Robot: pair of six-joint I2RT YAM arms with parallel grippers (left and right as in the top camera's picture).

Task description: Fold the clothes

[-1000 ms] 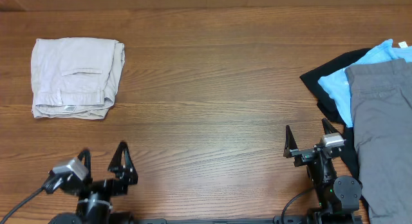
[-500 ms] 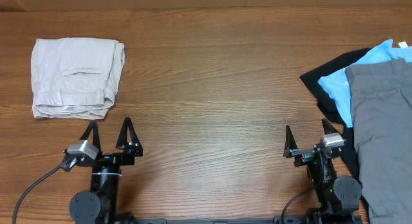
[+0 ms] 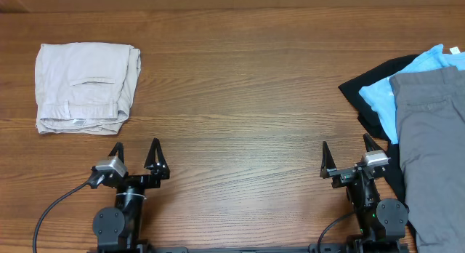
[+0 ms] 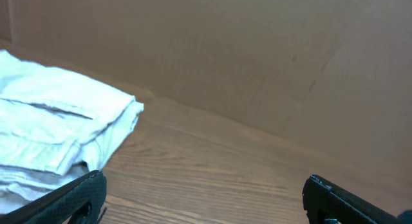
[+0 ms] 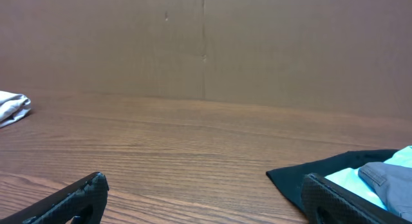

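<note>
The beige shorts (image 3: 87,87) lie folded far left on the surface (image 3: 240,100); both jaws stand wide, empty. Next (I judge): take the grey garment (image 3: 432,137) from the right-hand pile (image 3: 378,97).

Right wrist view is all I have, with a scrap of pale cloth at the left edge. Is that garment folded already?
Observer: Yes. The beige shorts lie folded in a compact bundle at the far left of the table, pocket side up.
Operator: Is the left gripper on them?
Observer: No. The left gripper is open and empty near the front edge, apart from the shorts.
Operator: I see black and blue cloth low on my right. What tops that pile?
Observer: A grey garment, spread flat along the right side, lies over the light blue one, which lies over the black one.
</note>
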